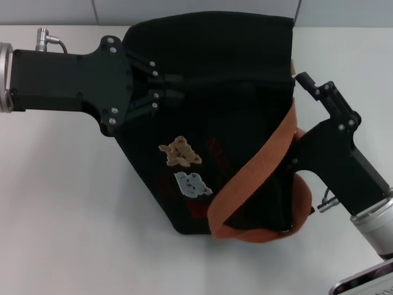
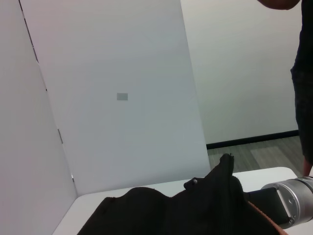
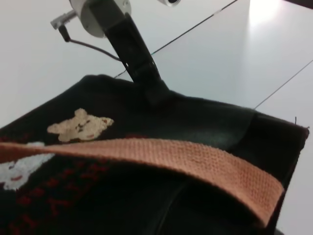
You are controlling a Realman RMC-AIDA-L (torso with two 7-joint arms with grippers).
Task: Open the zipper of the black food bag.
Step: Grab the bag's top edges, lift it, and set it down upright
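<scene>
The black food bag (image 1: 245, 123) lies on the white table with its bear patches (image 1: 180, 152) facing up; the right wrist view shows it too (image 3: 195, 122). Its zipper (image 1: 245, 80) runs as a dark line along the far rim. My left gripper (image 1: 179, 87) reaches in from the left and is shut at the zipper's left end, with the pull tab hidden between the fingers; it also shows in the right wrist view (image 3: 155, 93). At the zipper's right end, my right gripper (image 1: 299, 86) is open at the bag's edge. A brown-orange strap (image 1: 270, 157) crosses the front.
The white table (image 1: 61, 203) stretches around the bag on all sides. White wall panels (image 2: 122, 98) stand behind it. A person (image 2: 303, 88) stands at the far side of the room. The right arm's silver wrist (image 2: 291, 198) sits beside the bag's raised fabric.
</scene>
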